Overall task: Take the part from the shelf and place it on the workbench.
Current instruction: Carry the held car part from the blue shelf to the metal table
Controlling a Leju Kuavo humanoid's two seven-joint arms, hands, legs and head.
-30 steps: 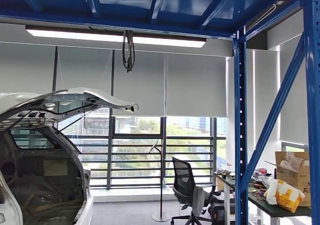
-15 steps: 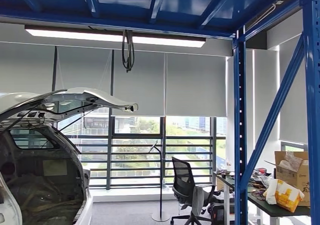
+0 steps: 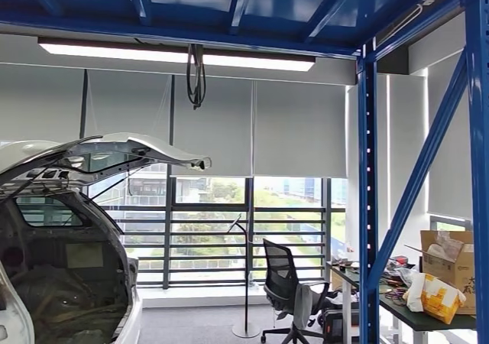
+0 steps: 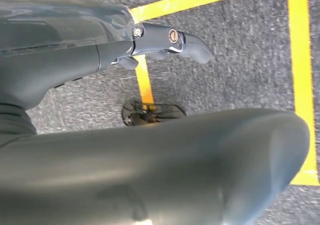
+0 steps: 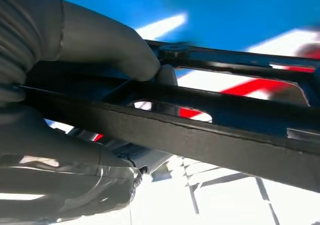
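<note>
Office-workshop bay under a blue steel frame [image 3: 367, 206], one long ceiling light [image 3: 173, 55] overhead, one black cable loop [image 3: 195, 76] hanging from it. Going left to right in the head view: one white car body [image 3: 63, 237] with its tailgate raised, window wall with railing [image 3: 231, 229], one floor lamp [image 3: 245, 275], one black office chair [image 3: 285, 287], then one dark table [image 3: 426, 317] behind the blue post. On that table: one cardboard box [image 3: 452, 264], one yellow-and-white bag [image 3: 435, 294], small clutter too tiny to identify.

Left wrist view adds the floor: grey carpet [image 4: 241, 50] with yellow tape lines [image 4: 300, 60], two long strips meeting near a corner plus one short crossing strip. Left hand [image 4: 166, 37] hangs above it, fingers close together and slightly curled, nothing in them; a small dark object lies on the tape, unclear what.

Right wrist view adds the task item: right hand [image 5: 75, 85] wraps a dark flat metal part [image 5: 211, 120], thumb [image 5: 113, 40] pressed over one edge, other fingers under it. Part is a long black frame with cut-out openings, held up in the air against blue beams and bright window light. Red-and-white blur behind it, cannot tell what.
</note>
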